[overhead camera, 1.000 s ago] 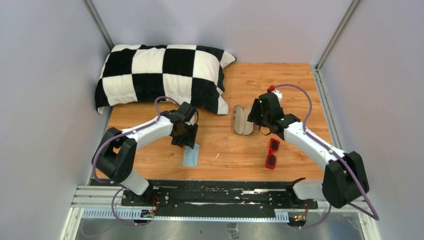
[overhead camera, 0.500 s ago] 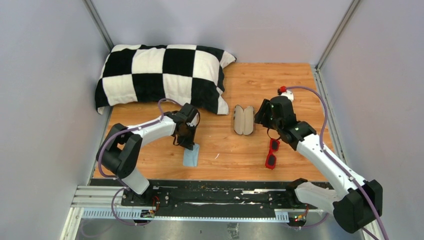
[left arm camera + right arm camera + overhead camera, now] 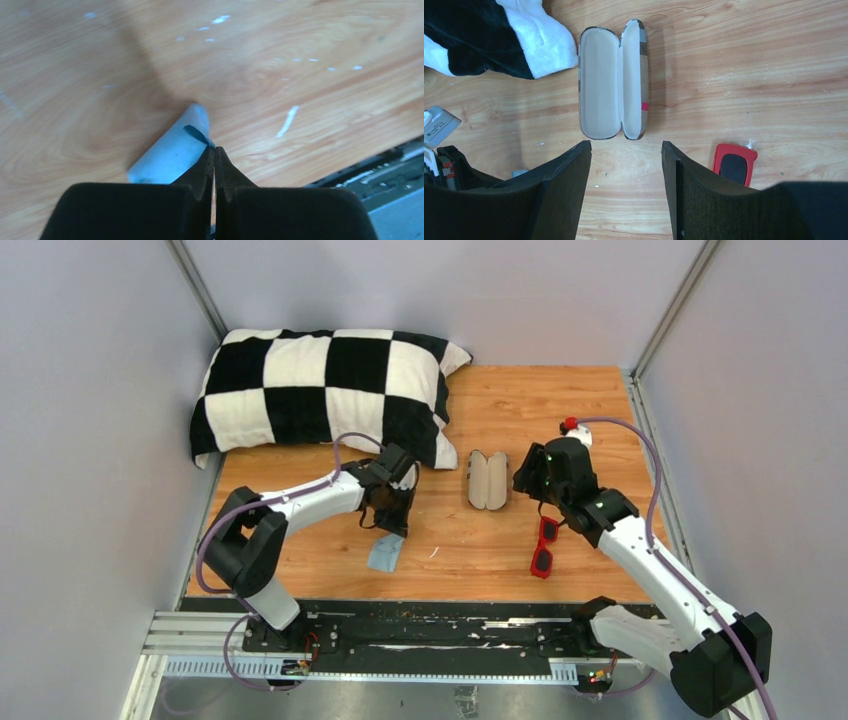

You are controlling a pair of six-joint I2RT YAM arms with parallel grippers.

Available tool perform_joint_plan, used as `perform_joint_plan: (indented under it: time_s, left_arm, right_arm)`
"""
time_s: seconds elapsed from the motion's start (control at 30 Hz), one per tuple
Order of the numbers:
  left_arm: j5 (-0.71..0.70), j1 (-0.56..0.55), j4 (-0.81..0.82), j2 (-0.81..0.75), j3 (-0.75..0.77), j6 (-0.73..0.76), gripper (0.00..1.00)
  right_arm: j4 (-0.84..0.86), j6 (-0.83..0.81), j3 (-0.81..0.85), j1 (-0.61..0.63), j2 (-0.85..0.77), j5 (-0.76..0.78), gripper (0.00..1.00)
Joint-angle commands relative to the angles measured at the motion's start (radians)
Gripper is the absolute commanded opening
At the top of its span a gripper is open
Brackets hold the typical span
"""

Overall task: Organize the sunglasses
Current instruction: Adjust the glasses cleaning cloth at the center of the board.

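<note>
The red sunglasses (image 3: 545, 545) with dark lenses lie folded on the wooden table right of centre; one red-framed lens (image 3: 734, 165) shows beside my right fingers. My right gripper (image 3: 528, 495) (image 3: 626, 145) hangs open and empty over bare wood, just right of the open plaid case (image 3: 487, 480) (image 3: 613, 82) and left of the sunglasses. My left gripper (image 3: 392, 525) (image 3: 215, 149) is shut, its tips pinching a corner of the light blue cloth (image 3: 383, 555) (image 3: 175, 150), which curls up at that corner.
A black and white checkered pillow (image 3: 320, 390) (image 3: 499, 40) fills the back left of the table. The black base rail (image 3: 430, 625) runs along the near edge. Grey walls close in both sides.
My left gripper closed on the cloth's corner and shifted right, dragging the cloth askew. The right arm swung a little right, away from the case, its gripper staying open.
</note>
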Motion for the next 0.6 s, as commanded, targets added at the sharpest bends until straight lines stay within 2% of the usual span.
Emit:
perform_joint_plan:
  time_s: [0.0,0.1,0.17,0.27,0.3,0.37,0.43,0.57]
  left_arm:
    - [0.048,-0.088,0.039,0.025,0.077,-0.056,0.00]
    - [0.079,-0.129,0.058,0.048,0.117,-0.086,0.00]
    - [0.125,-0.137,0.084,0.052,0.135,-0.104,0.08]
    - [0.157,-0.137,0.109,0.014,0.146,-0.122,0.34]
    - [0.150,-0.136,0.100,-0.005,0.153,-0.121,0.46]
    - [0.115,-0.130,0.059,-0.041,0.171,-0.098,0.61]
    - [0.075,-0.117,0.008,-0.076,0.176,-0.072,0.66]
    - [0.014,-0.064,-0.068,-0.158,0.104,-0.040,0.66]
  right_arm:
    - [-0.035,-0.012,-0.023,-0.010,-0.019,0.016,0.59]
    - [-0.044,-0.009,-0.032,-0.009,-0.028,0.012,0.59]
    - [-0.047,-0.010,-0.043,-0.009,-0.035,0.012,0.59]
    - [-0.058,-0.014,-0.052,-0.010,-0.045,0.007,0.59]
    - [-0.062,-0.017,-0.053,-0.010,-0.047,0.001,0.59]
    - [-0.066,-0.028,-0.057,-0.010,-0.050,-0.020,0.59]
    - [-0.067,-0.044,-0.061,-0.008,-0.049,-0.052,0.59]
    - [-0.058,-0.067,-0.072,0.014,-0.036,-0.141,0.58]
